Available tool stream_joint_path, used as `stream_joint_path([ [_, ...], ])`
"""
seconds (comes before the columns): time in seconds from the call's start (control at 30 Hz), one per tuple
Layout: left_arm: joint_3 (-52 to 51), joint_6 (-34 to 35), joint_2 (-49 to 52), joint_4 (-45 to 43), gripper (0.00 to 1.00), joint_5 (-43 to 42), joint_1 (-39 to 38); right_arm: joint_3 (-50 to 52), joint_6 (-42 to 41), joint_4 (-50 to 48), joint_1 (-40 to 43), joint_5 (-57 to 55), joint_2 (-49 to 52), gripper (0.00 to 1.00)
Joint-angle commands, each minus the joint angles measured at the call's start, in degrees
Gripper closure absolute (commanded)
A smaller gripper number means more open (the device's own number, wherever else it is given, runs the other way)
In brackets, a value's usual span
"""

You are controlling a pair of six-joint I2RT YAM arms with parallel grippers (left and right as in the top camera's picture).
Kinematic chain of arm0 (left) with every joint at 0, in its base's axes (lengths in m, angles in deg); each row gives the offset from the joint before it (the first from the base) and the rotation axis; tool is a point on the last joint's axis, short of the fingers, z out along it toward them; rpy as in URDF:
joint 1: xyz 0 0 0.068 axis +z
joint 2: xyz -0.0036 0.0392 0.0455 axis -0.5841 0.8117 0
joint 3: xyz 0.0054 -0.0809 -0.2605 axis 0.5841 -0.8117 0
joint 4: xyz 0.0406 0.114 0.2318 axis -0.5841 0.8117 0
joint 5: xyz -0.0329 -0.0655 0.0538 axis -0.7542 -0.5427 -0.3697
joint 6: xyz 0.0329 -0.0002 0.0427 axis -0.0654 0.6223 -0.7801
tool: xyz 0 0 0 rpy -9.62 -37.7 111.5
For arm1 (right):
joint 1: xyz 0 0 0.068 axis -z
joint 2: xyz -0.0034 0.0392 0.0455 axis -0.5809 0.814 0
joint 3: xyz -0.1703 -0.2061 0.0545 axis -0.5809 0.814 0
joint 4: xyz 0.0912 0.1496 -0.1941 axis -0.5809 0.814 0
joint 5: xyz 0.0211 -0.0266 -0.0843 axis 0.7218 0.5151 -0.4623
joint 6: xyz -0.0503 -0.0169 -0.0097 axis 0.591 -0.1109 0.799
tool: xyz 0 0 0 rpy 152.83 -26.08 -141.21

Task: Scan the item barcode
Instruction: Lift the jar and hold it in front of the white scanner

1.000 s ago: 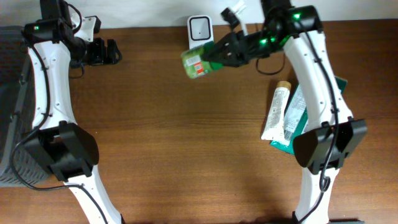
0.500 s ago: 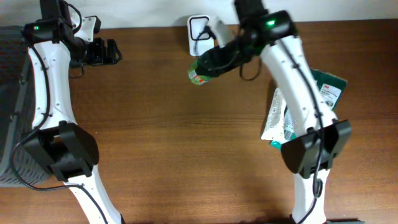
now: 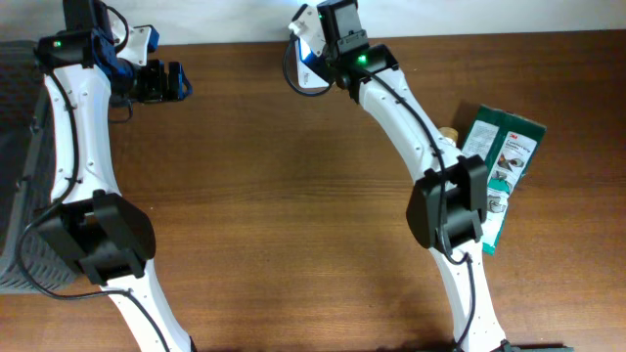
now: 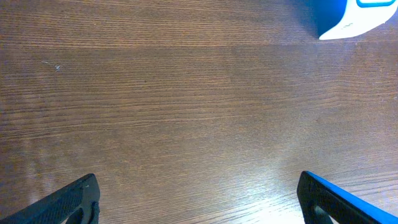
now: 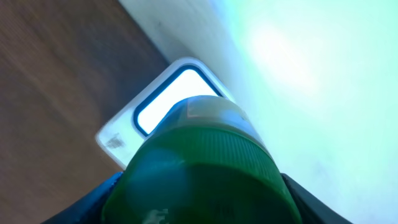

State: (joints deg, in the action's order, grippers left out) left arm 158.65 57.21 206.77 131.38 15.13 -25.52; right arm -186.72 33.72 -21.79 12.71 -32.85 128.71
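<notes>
The right gripper is clamped on a green plastic bottle with a ribbed cap. The bottle is held in the air over the white rounded scanner at the far edge of the brown wood-grain table, under a pale wall. The left gripper hangs wide open over the wood. Green card packets lie far right.
</notes>
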Motion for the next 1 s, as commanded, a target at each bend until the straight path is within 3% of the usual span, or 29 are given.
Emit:
stream_joint_path([
  [0.0,1.0,0.5,-0.3,0.1,0.01,-0.8,0.3,-0.8,11.3,-6.7,0.0,-1.5,2.2,0.37],
  [0.23,1.0,0.5,-0.3,0.1,0.01,-0.8,0.3,-0.8,20.6,-23.2,1.2,-2.1,6.1,0.39],
  [0.53,1.0,0.5,-0.3,0.1,0.01,-0.8,0.3,-0.8,21.7,-25.1,1.0,-1.2,6.9,0.38],
  [0.83,1.0,0.5,-0.3,0.1,0.01,-0.8,0.3,-0.8,20.5,-24.7,-0.8,0.1,5.6,0.38],
  [0.97,1.0,0.5,-0.3,0.1,0.01,-0.8,0.3,-0.8,9.7,-22.3,-1.3,3.0,1.7,0.38],
])
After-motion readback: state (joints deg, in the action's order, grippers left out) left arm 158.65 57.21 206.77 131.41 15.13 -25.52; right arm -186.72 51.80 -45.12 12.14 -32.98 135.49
